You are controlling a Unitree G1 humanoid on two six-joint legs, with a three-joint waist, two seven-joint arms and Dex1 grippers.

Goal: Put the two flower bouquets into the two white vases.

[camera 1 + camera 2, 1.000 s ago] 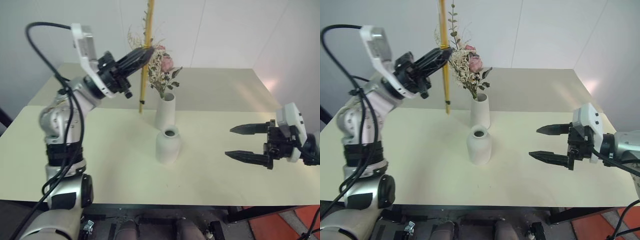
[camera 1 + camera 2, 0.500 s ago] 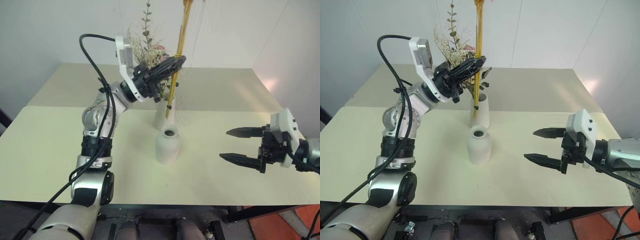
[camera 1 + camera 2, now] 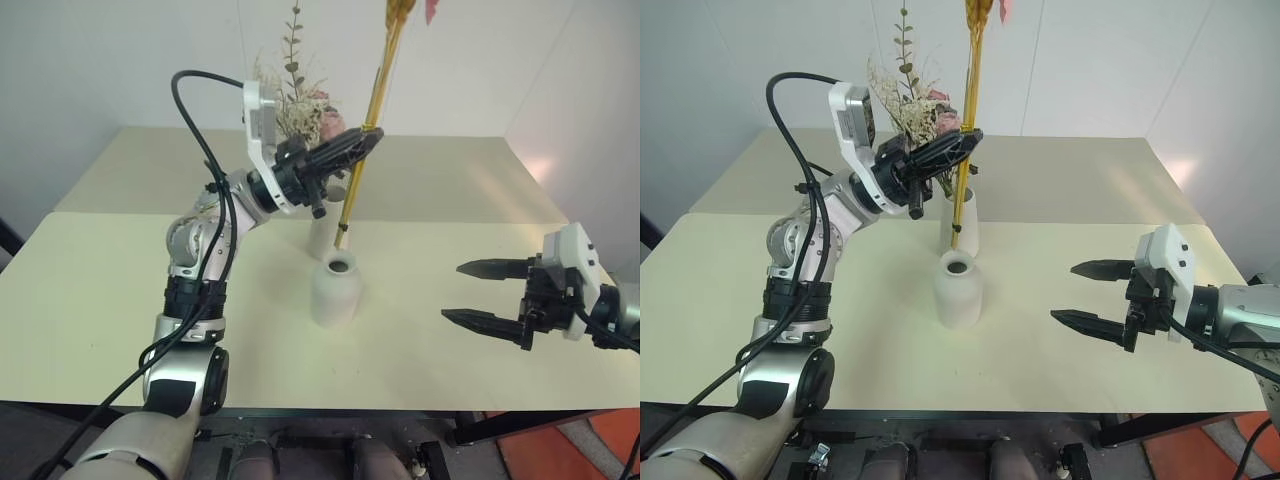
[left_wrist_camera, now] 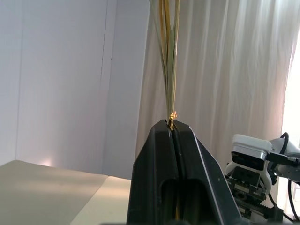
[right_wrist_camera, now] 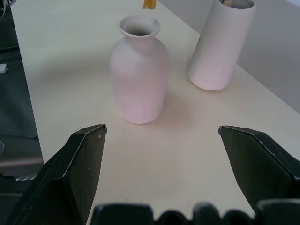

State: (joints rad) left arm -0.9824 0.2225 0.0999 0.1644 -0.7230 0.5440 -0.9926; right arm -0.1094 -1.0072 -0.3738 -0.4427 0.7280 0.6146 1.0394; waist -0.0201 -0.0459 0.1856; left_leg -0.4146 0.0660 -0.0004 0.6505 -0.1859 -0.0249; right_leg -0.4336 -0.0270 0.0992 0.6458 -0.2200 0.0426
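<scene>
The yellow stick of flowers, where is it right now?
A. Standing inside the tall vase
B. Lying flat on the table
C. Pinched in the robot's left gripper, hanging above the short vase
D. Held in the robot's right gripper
C. The left gripper is shut on the yellow stick of flowers, whose bottom end hangs just above the mouth of the short vase; the right gripper is open and holds nothing.
</scene>
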